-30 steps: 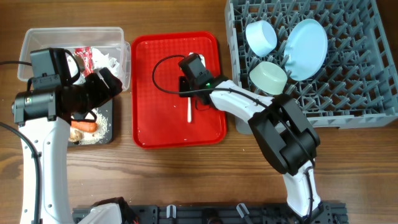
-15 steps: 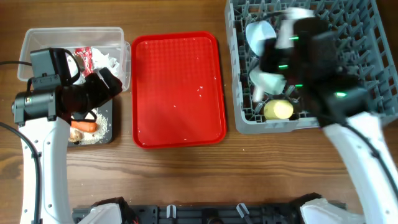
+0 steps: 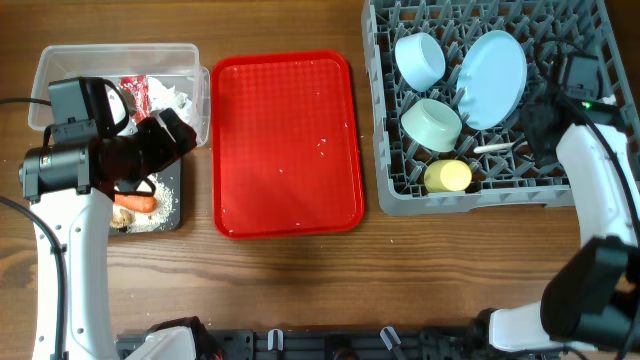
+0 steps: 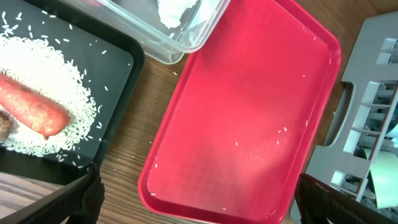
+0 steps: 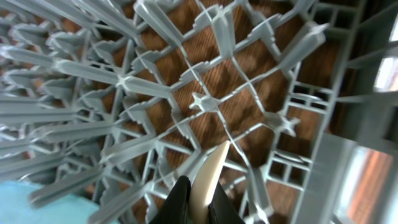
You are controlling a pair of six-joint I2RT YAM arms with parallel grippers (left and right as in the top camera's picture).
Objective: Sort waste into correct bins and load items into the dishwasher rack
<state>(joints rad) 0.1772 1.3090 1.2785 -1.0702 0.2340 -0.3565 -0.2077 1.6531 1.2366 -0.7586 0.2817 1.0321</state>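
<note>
My right gripper (image 5: 198, 205) is shut on the white spoon (image 5: 207, 176) and holds it just above the grey dishwasher rack (image 5: 155, 93). In the overhead view the right gripper (image 3: 527, 140) is over the rack's (image 3: 470, 195) right part, and the spoon (image 3: 494, 148) points left. The rack holds two pale blue bowls (image 3: 420, 58) (image 3: 431, 123), the blue plate (image 3: 492, 65) and the yellow cup (image 3: 448, 176). My left gripper (image 3: 170, 135) hangs open and empty over the black tray (image 3: 172, 205), which holds the carrot (image 4: 31, 107) and rice (image 4: 62, 87). The clear tub (image 3: 60, 60) holds the napkin (image 3: 165, 97).
The red serving tray (image 3: 285, 140) lies between the bins and the rack, with a few rice grains (image 4: 283, 130) on it. Some grains lie on the wooden table (image 4: 134, 140) beside the black tray. The left wrist view also shows the tub's corner (image 4: 180, 46).
My right arm has taken the spoon off the red tray and swung right over the rack to its right side. The left arm has not moved.
</note>
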